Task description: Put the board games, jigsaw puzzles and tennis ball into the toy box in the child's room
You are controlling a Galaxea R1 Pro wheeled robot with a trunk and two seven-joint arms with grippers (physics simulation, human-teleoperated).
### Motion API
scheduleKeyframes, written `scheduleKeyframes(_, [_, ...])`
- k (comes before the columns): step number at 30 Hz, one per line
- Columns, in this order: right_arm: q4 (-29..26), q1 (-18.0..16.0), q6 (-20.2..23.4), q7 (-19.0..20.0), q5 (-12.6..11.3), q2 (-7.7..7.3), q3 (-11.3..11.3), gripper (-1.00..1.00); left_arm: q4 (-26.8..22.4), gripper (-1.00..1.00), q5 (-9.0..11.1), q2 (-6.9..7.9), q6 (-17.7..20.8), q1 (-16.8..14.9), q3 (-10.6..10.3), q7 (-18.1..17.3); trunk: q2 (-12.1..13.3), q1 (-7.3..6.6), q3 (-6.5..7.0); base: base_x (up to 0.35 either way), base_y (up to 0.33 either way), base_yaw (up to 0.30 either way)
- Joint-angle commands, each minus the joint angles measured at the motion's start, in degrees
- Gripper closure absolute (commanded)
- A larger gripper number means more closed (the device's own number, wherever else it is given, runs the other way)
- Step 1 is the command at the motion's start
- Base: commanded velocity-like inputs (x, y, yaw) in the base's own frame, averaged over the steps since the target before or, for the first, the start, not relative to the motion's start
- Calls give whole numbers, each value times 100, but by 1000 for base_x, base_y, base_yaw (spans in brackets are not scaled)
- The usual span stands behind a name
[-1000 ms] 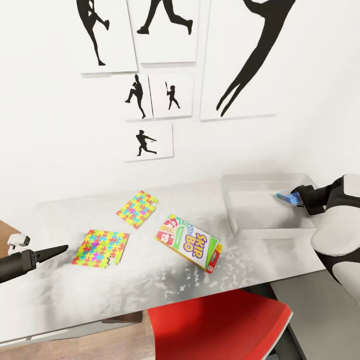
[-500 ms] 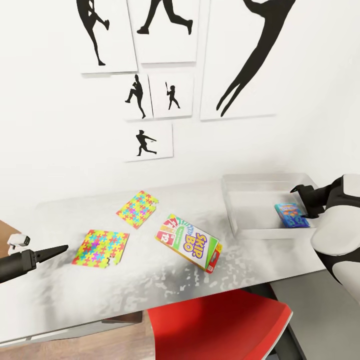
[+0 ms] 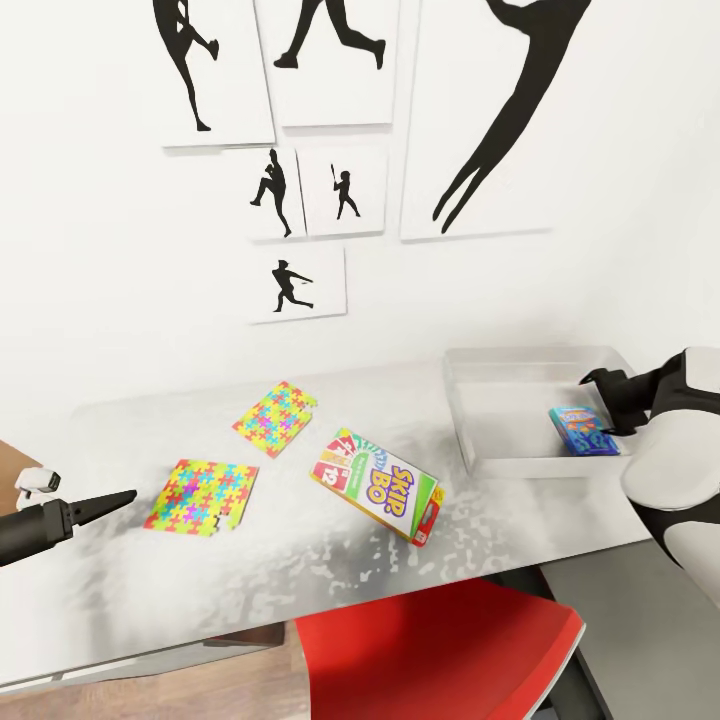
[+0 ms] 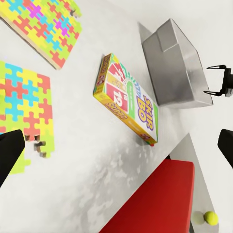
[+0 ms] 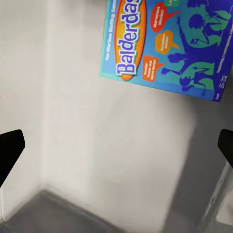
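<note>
My right gripper (image 3: 606, 402) hung released over the toy box (image 3: 470, 420) at right; Skip-Bo (image 3: 376, 483) lay lower-centre, slanting, nearer my released left gripper (image 3: 118, 497).

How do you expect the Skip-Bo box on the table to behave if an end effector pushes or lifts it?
The Skip-Bo box looks like a stiff, flat carton, so it should keep its shape. Lying flat on the smooth table, it would probably slide rather than tip. It is likely light for its size.

— How many jigsaw puzzles (image 3: 201, 496) and board games (image 3: 375, 484)?
— Two puzzles; two game boxes, one beneath the right gripper (image 3: 604, 403).
— And the rest?
— One toy box (image 3: 500, 400), one tennis ball (image 4: 210, 217), one red chair (image 3: 440, 650), six wall pictures (image 3: 296, 283).
</note>
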Motion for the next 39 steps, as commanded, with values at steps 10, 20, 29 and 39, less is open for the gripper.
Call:
scheduleKeyframes(10, [-6,-7,63,-48,-313,58,54,-100,-2,-100,-16,1,60,-4,-4,-28,-10,3,-10,0,0,0])
scheduleKeyframes(20, [-11,-7,124,-36,-402,94,360,-100,-4,-100,-13,1,60,-4,-7,-28,-10,3,-10,0,0,0])
scheduleKeyframes(29, [-14,0,131,2,-417,129,756,-100,-6,-100,-10,3,60,-4,-14,-28,-10,3,-10,0,0,0])
scheduleKeyframes(39, [-12,8,140,9,-419,221,830,-100,-4,-100,-10,9,60,-4,-16,-28,-10,3,-10,0,0,0])
